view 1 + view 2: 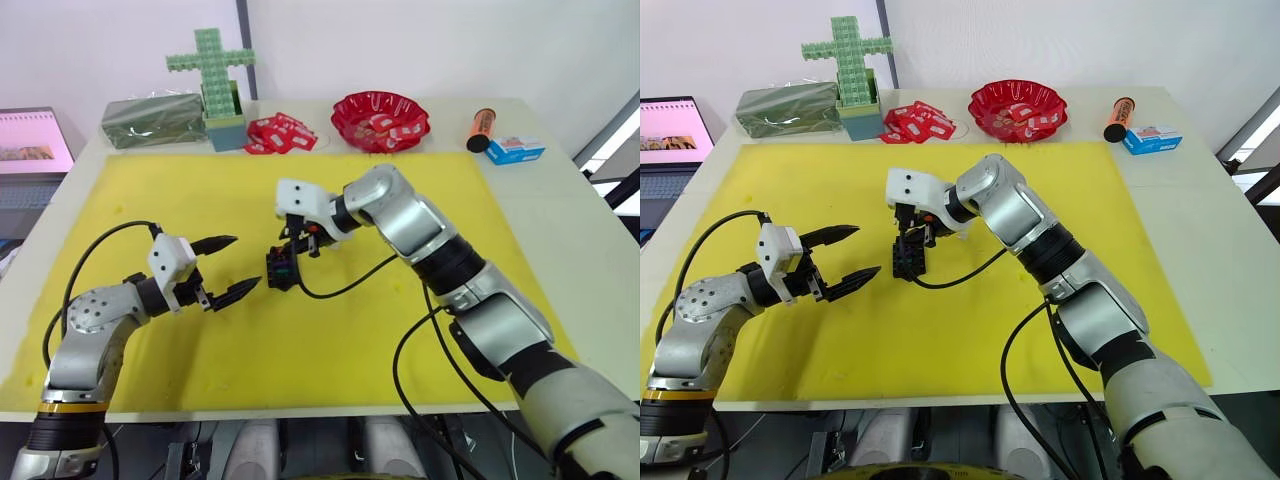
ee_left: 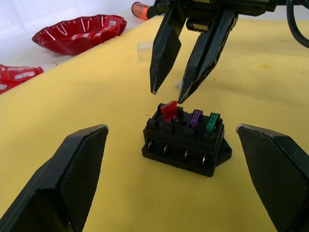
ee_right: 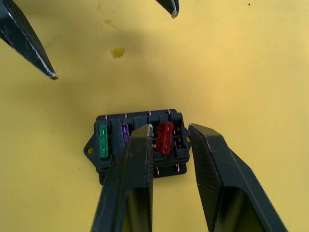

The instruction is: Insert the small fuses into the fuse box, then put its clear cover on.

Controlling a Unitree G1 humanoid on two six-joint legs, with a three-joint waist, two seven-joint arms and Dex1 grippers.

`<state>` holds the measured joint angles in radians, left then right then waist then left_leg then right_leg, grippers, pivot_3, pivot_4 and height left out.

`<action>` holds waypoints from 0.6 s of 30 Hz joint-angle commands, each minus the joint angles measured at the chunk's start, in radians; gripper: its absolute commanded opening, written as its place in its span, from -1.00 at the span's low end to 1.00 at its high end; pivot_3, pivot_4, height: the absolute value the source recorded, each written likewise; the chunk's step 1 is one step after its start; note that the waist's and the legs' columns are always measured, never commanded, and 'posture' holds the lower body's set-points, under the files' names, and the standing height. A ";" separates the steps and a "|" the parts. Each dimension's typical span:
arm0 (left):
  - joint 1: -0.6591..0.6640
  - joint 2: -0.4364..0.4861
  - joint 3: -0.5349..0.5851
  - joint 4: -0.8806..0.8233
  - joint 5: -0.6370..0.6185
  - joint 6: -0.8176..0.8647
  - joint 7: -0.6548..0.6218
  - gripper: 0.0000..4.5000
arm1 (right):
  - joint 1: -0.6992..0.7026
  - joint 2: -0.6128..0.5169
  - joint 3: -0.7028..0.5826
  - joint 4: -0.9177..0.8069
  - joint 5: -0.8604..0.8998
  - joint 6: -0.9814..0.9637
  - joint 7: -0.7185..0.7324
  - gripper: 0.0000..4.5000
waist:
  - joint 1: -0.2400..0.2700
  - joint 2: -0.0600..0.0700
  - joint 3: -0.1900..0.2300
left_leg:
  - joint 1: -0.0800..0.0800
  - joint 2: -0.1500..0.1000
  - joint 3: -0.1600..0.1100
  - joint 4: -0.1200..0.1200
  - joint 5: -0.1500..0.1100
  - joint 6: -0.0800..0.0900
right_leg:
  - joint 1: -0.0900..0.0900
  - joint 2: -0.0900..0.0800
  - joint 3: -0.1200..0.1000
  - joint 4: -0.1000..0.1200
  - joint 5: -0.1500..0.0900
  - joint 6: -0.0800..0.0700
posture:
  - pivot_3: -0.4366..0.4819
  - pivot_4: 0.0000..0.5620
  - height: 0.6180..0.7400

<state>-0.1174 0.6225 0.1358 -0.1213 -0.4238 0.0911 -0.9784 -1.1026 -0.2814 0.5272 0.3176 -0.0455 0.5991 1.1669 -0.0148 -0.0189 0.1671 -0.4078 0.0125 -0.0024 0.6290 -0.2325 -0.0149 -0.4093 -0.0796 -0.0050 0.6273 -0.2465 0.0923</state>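
On the left, our left gripper [image 1: 226,268] hangs over the yellow mat [image 1: 150,200], fingers spread wide and empty. Just to its right sits the fuse box [image 2: 185,142], with green [image 2: 211,123], purple [image 2: 195,118] and a tilted red fuse [image 2: 168,110] in it. Right above it, our right gripper [image 2: 167,94] points down, fingers slightly apart, holding nothing. The clear cover [image 2: 145,51] lies on the mat beyond.

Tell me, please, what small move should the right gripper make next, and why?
Probably press the red fuse straight down. It sits tilted in the fuse box, higher than the purple fuse and green fuse, which stand upright in their slots. The right gripper hovers open just above it, holding nothing.
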 commanded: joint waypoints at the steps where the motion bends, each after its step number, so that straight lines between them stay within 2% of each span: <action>1: -0.001 0.006 0.010 -0.033 0.000 -0.020 0.003 1.00 | -0.006 0.008 -0.033 -0.031 0.021 -0.008 0.001 -0.98 | 0.000 0.000 0.000 | 0.000 0.000 0.000 0.000 0.000 0.000 | 0.000 0.000 0.000 0.000 0.000 0.000 | -0.05 -0.47 1.00; 18: 0.006 0.011 0.016 -0.034 0.000 -0.019 0.001 1.00 | 0.003 0.028 -0.012 0.012 0.013 -0.023 -0.028 -1.00 | -0.001 0.000 0.000 | 0.000 0.000 0.000 0.000 0.000 0.000 | 0.000 0.000 0.000 0.000 0.000 0.000 | -0.05 -0.47 1.00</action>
<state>-0.1119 0.6228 0.1359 -0.1214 -0.4234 0.0903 -0.9790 -1.0964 -0.2585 0.5282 0.3422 -0.0341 0.5904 1.1376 -0.0156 -0.0189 0.1671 -0.4078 0.0125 -0.0026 0.6288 -0.2325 -0.0149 -0.4095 -0.0795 -0.0050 0.6273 -0.2465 0.0923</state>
